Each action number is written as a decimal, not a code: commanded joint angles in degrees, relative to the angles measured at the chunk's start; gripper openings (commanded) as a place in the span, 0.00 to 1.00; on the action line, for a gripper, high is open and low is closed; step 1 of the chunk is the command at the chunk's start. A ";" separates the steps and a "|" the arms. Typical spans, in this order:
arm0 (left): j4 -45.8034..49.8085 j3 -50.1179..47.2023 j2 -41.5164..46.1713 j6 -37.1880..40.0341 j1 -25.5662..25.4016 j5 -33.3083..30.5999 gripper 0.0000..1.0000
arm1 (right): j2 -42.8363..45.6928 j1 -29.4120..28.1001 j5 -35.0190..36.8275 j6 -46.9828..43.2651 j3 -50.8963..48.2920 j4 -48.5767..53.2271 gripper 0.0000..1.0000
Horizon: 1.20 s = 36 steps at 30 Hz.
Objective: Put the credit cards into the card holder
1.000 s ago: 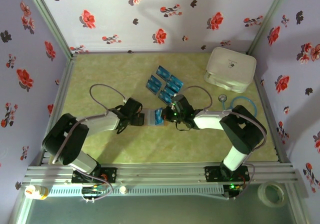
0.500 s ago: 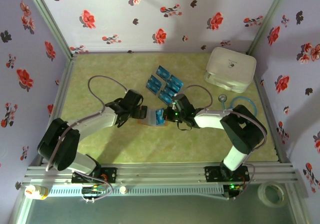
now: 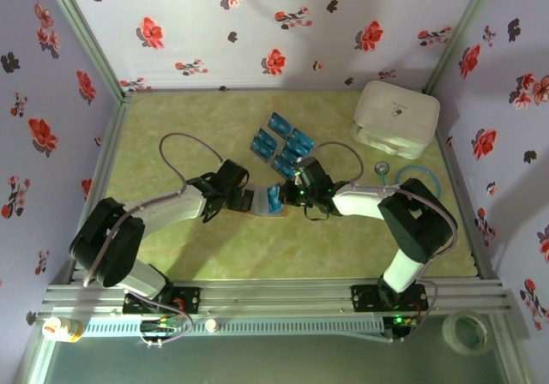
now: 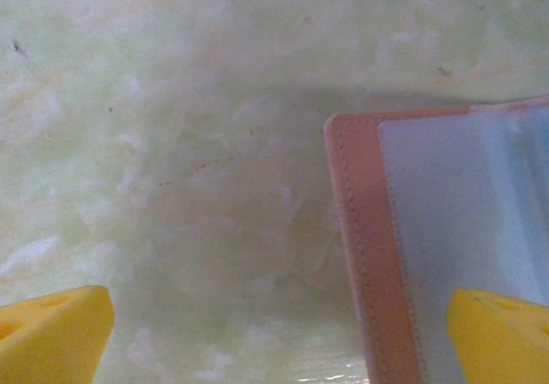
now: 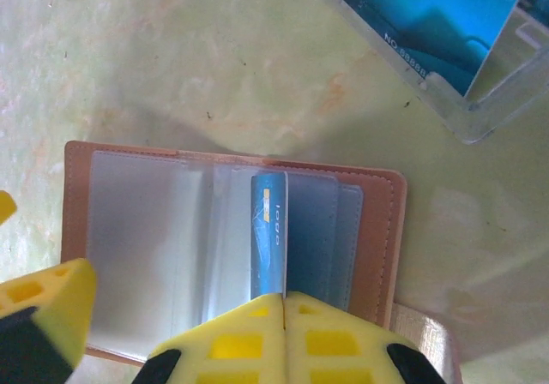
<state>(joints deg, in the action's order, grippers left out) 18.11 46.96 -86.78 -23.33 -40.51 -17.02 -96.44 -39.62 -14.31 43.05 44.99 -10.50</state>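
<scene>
Right gripper [image 5: 283,305] pinches a credit card [image 5: 268,230] (print unreadable) inside card holder [image 5: 379,230].

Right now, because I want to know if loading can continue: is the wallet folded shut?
No, the wallet lies spread open, its clear sleeves facing up and a blue card among them.

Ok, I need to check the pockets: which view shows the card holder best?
Right wrist: the card holder lies open, nearly whole, its clear sleeves and a blue card showing. Left wrist shows one corner; top external, a small patch.
</scene>
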 commanded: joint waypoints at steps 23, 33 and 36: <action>-1.58 -5.31 -0.88 -2.68 -0.41 -3.78 1.00 | -1.32 -1.96 0.07 13.55 -6.47 -25.35 0.00; -1.61 -6.18 -0.70 -3.91 -0.37 -4.04 1.00 | -4.78 -3.06 3.01 15.90 -10.10 -33.49 0.00; -1.50 -6.17 -0.85 -4.16 -0.36 -4.05 1.00 | -5.25 -3.35 3.05 16.36 -10.63 -34.78 0.00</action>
<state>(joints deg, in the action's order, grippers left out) 16.29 41.93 -87.42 -26.22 -40.56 -19.16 -100.99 -42.35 -13.08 58.15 35.16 -41.12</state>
